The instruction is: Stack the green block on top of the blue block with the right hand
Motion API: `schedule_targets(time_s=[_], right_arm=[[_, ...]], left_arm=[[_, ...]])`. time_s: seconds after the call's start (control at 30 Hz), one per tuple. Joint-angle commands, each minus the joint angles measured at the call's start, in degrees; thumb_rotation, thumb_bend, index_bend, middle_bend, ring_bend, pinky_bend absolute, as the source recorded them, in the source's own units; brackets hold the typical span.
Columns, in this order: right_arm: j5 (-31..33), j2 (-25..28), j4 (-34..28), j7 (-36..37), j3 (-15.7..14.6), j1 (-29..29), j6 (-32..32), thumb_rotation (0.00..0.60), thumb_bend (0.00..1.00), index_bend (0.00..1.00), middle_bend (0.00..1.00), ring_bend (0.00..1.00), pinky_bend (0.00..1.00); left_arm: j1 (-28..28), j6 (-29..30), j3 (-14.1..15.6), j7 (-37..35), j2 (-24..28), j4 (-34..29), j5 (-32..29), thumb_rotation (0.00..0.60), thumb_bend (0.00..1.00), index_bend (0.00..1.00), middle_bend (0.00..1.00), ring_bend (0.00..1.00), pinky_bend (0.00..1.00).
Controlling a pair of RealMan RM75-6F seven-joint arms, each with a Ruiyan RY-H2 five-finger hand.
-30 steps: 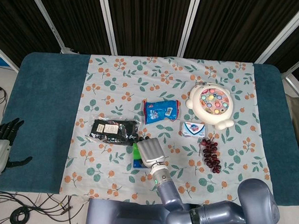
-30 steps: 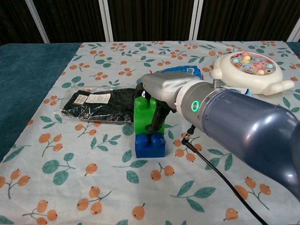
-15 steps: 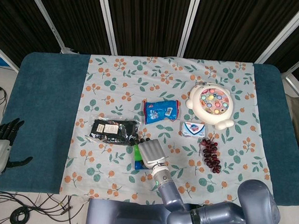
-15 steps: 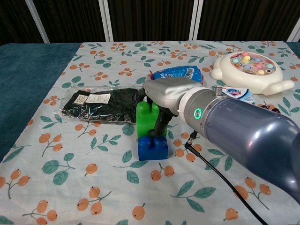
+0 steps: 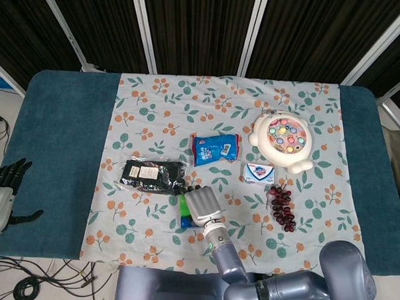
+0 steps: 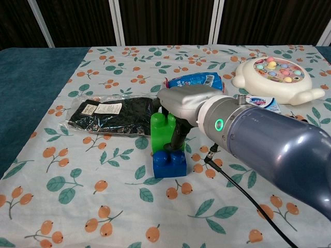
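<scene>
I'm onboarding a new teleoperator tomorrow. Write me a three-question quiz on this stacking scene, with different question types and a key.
1. True or false: the green block sits on top of the blue block.
2. Multiple choice: what does the right hand hold? A) the bunch of grapes B) the green block C) the black packet
3. Fill in: the left hand is off the floral cloth, at the table's ____ edge in the head view.

Key: 1 true; 2 B; 3 left
</scene>
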Motion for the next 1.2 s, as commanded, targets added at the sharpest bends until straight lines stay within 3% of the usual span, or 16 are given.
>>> schedule_targets(time_s=[0.03,0.17,0.4,0.57,0.83,1.0,1.2], right_arm=[[-0.5,0.1,-0.1,0.0,-0.1,-0.1,0.3,0.6,0.31,0.05,0.06,0.08,0.25],[-1.1,0.2,-0.8,0.4,-0.1,-0.7,1.3,0.6,0.23,0.0,0.0,0.0,0.21],[-3.1,2.3,-4.0,1.0,-0.7,-2.1,2.9,0.6,0.19,0.0,0.0,0.0,0.21],[-7.6,7.3,-9.1,2.6,-2.5,-4.6,4.9,0.6,0.19,0.0,0.0,0.0,0.21],[-20.5,20.0,-14.4,11.8,-10.4,-13.6,9.4,0.6,0.17,0.0,0.0,0.0,0.21],[-30.4,26.6,-11.4,22.1,-16.1,-20.9,12.5,0.6,0.16,0.0,0.0,0.0,0.21],[-36.3,31.7,-6.9,29.6,-20.9,-27.4,14.8,0.6,0.1,0.0,0.0,0.0,0.19]], left_arm=[[0.0,0.0,0.0,0.0,0.0,0.0,0.0,0.6,0.0,0.0,0.0,0.0,0.0],[0.0,0.0,0.1,0.3,-0.1,0.0,0.0,0.6,0.0,0.0,0.0,0.0,0.0],[0.0,0.0,0.1,0.4,-0.1,0.0,0.0,0.6,0.0,0.0,0.0,0.0,0.0],[0.0,0.0,0.1,0.7,-0.1,0.0,-0.1,0.6,0.0,0.0,0.0,0.0,0.0],[0.1,0.4,0.1,1.6,-0.4,0.2,0.0,0.6,0.0,0.0,0.0,0.0,0.0],[0.2,0.8,0.2,2.7,-0.7,0.5,0.3,0.6,0.0,0.0,0.0,0.0,0.0],[0.4,1.6,0.2,3.8,-1.1,1.0,0.7,0.6,0.0,0.0,0.0,0.0,0.0]])
